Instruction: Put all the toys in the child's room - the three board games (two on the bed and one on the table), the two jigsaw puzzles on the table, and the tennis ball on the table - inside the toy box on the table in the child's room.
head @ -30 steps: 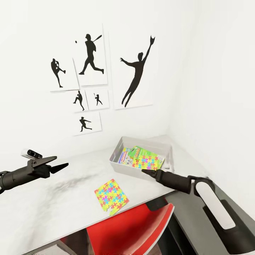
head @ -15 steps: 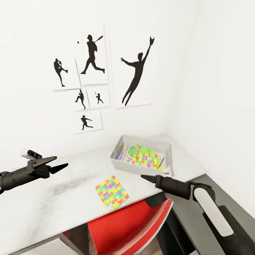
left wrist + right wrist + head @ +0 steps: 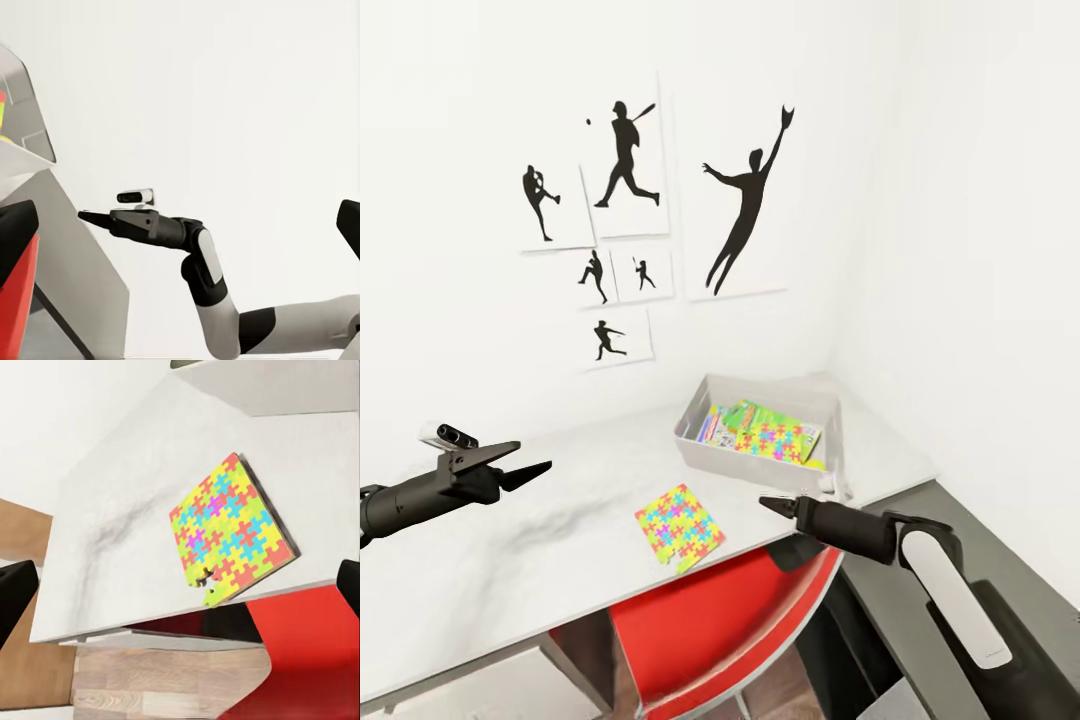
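The pale grey toy box (image 3: 692,446) stands at the table's (image 3: 550,545) far right corner. Inside it lie a green-edged board game (image 3: 743,414) and a bright jigsaw puzzle (image 3: 782,441). A second jigsaw puzzle (image 3: 680,524) (image 3: 229,529) lies flat near the table's front edge, one piece jutting over it. My right gripper (image 3: 770,503) (image 3: 86,217) hovers open just right of that puzzle, off the table's front edge and below the box. My left gripper (image 3: 532,457) is open over the table's left part. The tennis ball shows in part inside the box, at its right end; the bed is out of view.
A red chair (image 3: 730,620) (image 3: 307,660) is tucked under the table below the loose puzzle. The lower dark grey desk section (image 3: 970,520) runs along the right wall. Black silhouette posters (image 3: 625,155) hang on the white wall behind. Wood floor (image 3: 150,682) shows under the table.
My right gripper has drawn back from the toy box's front wall to the table's front edge. The head view has shifted slightly. The left arm is unchanged.
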Robot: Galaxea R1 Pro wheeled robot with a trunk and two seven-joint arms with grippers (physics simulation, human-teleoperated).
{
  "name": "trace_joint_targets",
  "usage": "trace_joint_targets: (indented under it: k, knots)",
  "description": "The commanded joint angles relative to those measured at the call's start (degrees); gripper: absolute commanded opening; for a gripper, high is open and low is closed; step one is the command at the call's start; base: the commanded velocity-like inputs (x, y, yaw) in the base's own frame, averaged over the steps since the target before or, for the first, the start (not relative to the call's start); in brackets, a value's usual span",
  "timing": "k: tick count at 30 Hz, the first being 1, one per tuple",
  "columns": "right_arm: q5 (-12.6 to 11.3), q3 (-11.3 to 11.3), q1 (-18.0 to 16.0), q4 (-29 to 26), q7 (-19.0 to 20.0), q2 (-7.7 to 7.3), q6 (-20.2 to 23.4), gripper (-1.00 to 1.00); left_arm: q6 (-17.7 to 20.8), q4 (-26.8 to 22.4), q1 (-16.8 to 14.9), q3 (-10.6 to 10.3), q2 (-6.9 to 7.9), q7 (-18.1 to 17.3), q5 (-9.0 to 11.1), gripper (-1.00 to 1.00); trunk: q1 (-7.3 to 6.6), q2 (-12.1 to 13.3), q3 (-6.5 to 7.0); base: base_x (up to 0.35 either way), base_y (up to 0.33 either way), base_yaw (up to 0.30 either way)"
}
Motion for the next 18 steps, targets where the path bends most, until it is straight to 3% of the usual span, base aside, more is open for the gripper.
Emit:
trace_joint_targets:
  k: [1,9,18]
  knots:
    - [-0.02,0.08,-0.06,-0.04,-0.84,0.26,0.16,1.00,0.22,0.05,-0.07,-0.14,0.06,-0.20,0.15,1.00,0.01,-0.13,-0.12,-0.218,0.040,0.000]
    - [-0.02,0.31,-0.06,-0.05,-5.63,3.38,0.35,1.00,0.20,0.14,-0.07,0.18,0.06,-0.20,0.14,1.00,0.01,-0.13,-0.14,-0.061,0.010,0.158]
    - [-0.02,0.34,-0.06,-0.03,-6.62,3.78,0.43,1.00,0.27,0.43,-0.07,0.29,0.13,-0.20,0.14,1.00,0.01,-0.13,-0.35,-0.003,0.090,0.271]
